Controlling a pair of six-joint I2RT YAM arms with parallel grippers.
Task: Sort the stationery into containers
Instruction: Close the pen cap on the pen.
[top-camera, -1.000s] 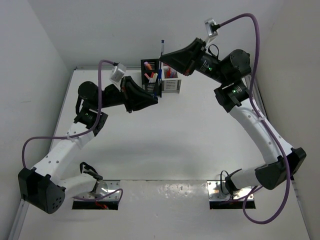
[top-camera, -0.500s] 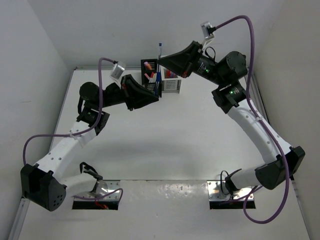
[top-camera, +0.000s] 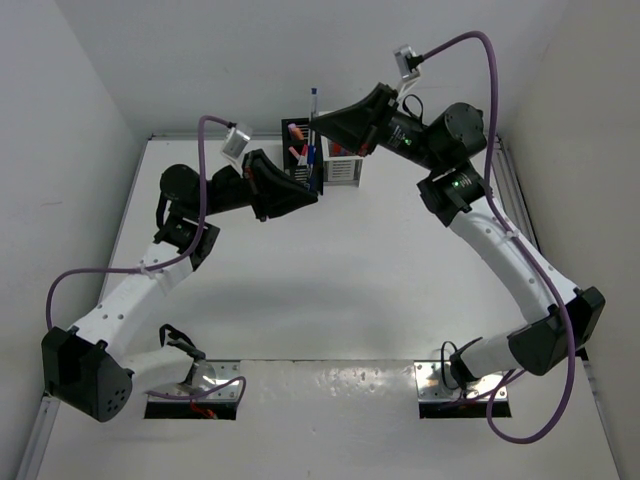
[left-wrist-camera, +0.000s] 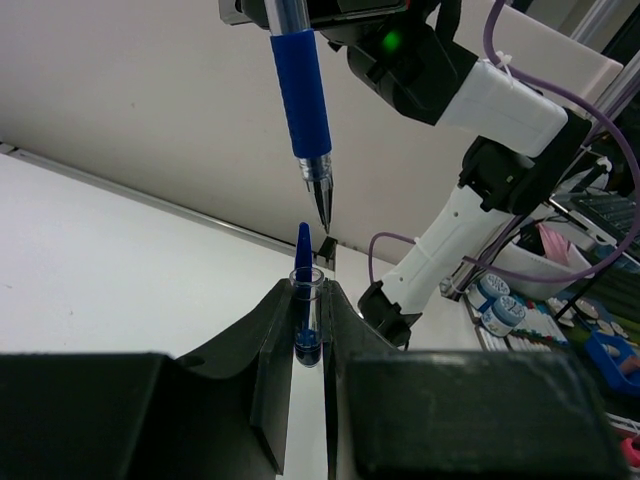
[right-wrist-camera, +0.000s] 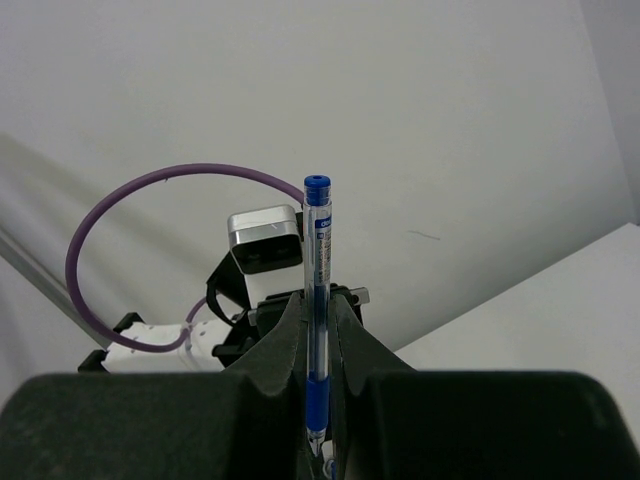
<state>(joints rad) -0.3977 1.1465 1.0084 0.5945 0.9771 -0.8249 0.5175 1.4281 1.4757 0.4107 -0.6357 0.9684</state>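
Observation:
My right gripper (top-camera: 316, 128) is shut on a blue pen (top-camera: 312, 105) and holds it upright, tip down, over the black container (top-camera: 296, 172). The pen shows in the right wrist view (right-wrist-camera: 316, 270) between the fingers (right-wrist-camera: 285, 335). My left gripper (top-camera: 312, 190) is shut on a clear pen cap with a blue tip (left-wrist-camera: 307, 320), open end up. In the left wrist view the pen's tip (left-wrist-camera: 322, 200) hangs just above the cap, apart from it. The black container holds a pink piece (top-camera: 293, 130) and red-tipped items. The white container (top-camera: 345, 170) adjoins it on the right.
The containers stand against the back wall of a white walled table (top-camera: 330, 280). Purple cables (top-camera: 205, 190) loop over both arms. The right arm's body (left-wrist-camera: 470, 90) fills the upper right of the left wrist view.
My right gripper has carried the blue pen a little left and down, bringing it over the cap. My left gripper shifted slightly at first, then stayed put.

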